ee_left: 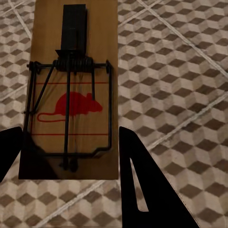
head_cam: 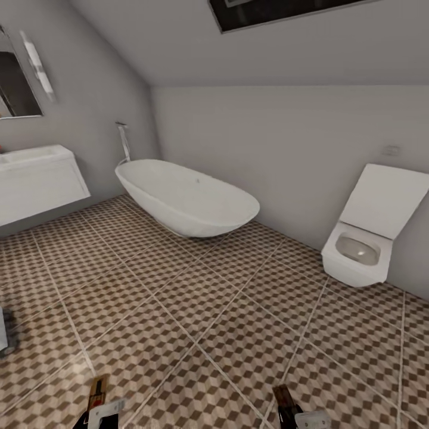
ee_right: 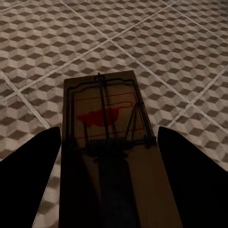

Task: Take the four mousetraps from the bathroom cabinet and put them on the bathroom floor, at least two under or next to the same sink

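I hold two mousetraps well above the bathroom floor (head_cam: 196, 310), which has cube-patterned tiles. My left gripper (head_cam: 100, 413) is shut on one mousetrap (head_cam: 98, 390). In the left wrist view that mousetrap (ee_left: 71, 90) is a wooden board with a red mouse print and a wire bar, held between the dark fingers (ee_left: 142, 185). My right gripper (head_cam: 293, 416) is shut on another mousetrap (head_cam: 282, 395), whose board (ee_right: 107, 118) sits between the right fingers (ee_right: 28, 161). The bathroom sink (head_cam: 33, 156) is at the far left. The cabinet is out of view.
A white bathtub (head_cam: 187, 199) stands ahead by the back wall with a tall chrome tap (head_cam: 124, 143). A white toilet (head_cam: 369, 229) hangs on the right wall. The white vanity (head_cam: 42, 187) sits under the sink. A grey object (head_cam: 5, 333) shows at the left edge.
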{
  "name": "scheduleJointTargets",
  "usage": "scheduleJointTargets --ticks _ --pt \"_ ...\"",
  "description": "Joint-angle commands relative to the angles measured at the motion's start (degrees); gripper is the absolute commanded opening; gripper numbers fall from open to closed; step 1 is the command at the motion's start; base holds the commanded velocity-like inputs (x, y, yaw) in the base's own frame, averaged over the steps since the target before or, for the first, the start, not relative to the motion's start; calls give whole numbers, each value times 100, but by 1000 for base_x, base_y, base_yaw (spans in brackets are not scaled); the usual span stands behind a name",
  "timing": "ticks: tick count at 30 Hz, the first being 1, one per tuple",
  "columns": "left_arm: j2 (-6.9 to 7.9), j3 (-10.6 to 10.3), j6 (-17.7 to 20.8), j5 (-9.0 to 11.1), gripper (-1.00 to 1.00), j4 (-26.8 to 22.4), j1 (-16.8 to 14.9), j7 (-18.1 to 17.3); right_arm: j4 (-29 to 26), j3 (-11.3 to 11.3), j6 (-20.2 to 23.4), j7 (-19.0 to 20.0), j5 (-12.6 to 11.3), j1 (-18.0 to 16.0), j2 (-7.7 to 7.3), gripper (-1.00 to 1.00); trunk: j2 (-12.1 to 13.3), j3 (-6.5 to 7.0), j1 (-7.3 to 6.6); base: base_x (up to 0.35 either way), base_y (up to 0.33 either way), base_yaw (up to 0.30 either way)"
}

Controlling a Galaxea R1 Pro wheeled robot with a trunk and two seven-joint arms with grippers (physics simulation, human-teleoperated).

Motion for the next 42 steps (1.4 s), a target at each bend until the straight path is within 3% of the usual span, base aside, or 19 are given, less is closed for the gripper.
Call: scheduleJointTargets --ticks 1,26,42 --pt "-4 -51 -21 4 -100 20 -9 25 0 41 -5 -59 15 -3 -7 -100 -2 -5 0 0 0 287" --pt "-4 -52 -21 4 -100 20 -9 25 0 41 -5 -59 15 -3 -7 -100 -2 -5 0 6 0 287" --pt "-4 -52 -21 4 -100 20 -9 25 0 41 -5 -59 15 -3 -7 -100 -2 -5 0 297 0 287"
